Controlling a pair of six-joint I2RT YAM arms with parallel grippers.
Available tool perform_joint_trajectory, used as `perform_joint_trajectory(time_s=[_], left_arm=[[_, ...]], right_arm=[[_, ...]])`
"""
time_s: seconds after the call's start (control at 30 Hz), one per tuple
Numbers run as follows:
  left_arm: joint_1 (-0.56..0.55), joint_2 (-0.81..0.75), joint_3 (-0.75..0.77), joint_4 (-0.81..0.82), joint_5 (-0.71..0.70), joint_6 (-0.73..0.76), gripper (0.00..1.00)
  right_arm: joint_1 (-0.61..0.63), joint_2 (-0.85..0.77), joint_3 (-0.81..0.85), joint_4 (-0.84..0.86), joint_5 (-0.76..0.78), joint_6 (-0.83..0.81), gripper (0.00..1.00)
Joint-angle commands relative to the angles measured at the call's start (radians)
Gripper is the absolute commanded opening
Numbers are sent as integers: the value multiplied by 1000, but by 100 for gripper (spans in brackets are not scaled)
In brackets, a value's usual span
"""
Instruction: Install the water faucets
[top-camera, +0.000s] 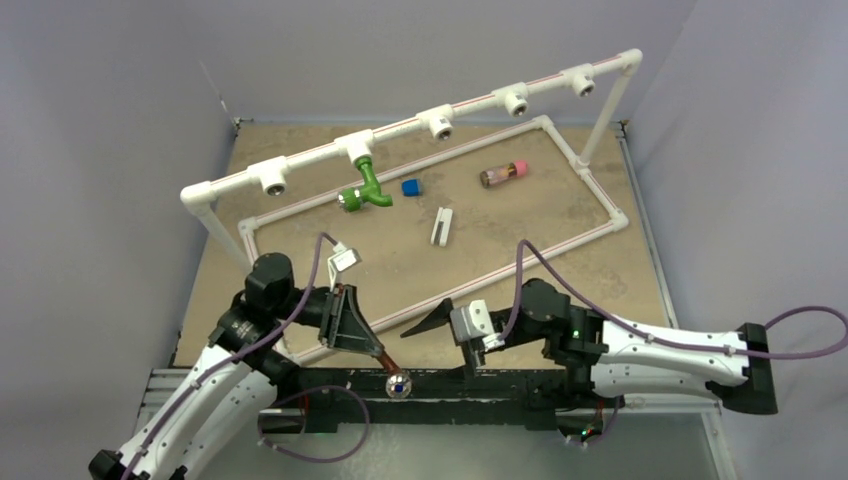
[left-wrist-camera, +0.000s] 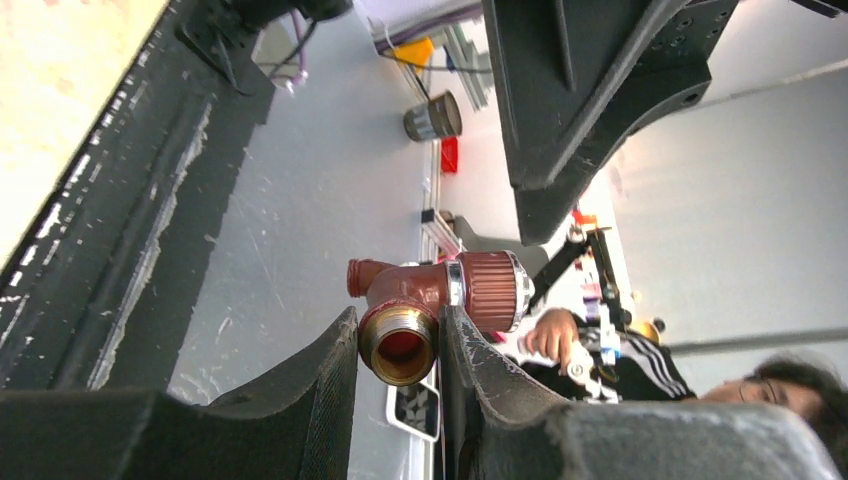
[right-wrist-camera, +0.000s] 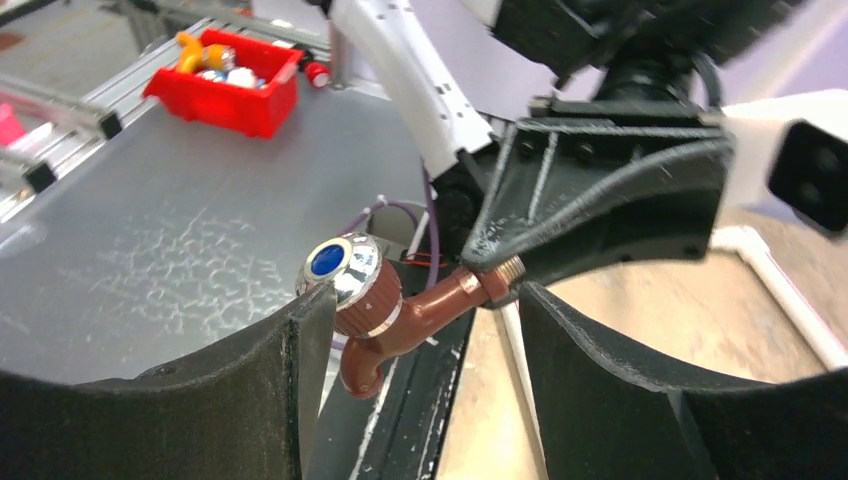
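Clenching the reddish-brown faucet by its brass threaded end, the left pincer holds it off the surface's near edge. The right pincer gapes, released. Any handover should probably grip the body, leaving the threads free.

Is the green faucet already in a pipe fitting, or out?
In: the green faucet hangs with its stem inside a white tee fitting.

The reddish-brown faucet has a brass-gold threaded end and a chrome cap with a blue dot. The other faucet is bright green, the pipes white with thin red stripes. At its three o'clock are a blue cube and a brown, pink-capped cylinder, on a mottled tan board
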Motion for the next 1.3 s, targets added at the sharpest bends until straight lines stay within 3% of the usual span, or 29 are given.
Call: perform_joint_trajectory(time_s=[0.0,0.2,0.33,0.6,0.87,1.27], left_arm=[[1,-43,19,17,-145,-31,0],[1,-124,31,-6,-323,-136,0],[1,-166,18,9,-399,-221,0],[1,-228,17,45,-538,-414,0],[1,-281,31,74,-664,-528,0],[1,-298,36,129,-633,-596,0]], right_arm=[[-7,-91,-68,69,240,175,70],[-7,-224,-175,99,361,364,70],[-7,-276,-208,75,459,436,63],[-7,-237,-275,278,457,301,62],[-6,-143,-393,679,430,125,64],[-6,4,-343,865,438,14,64]])
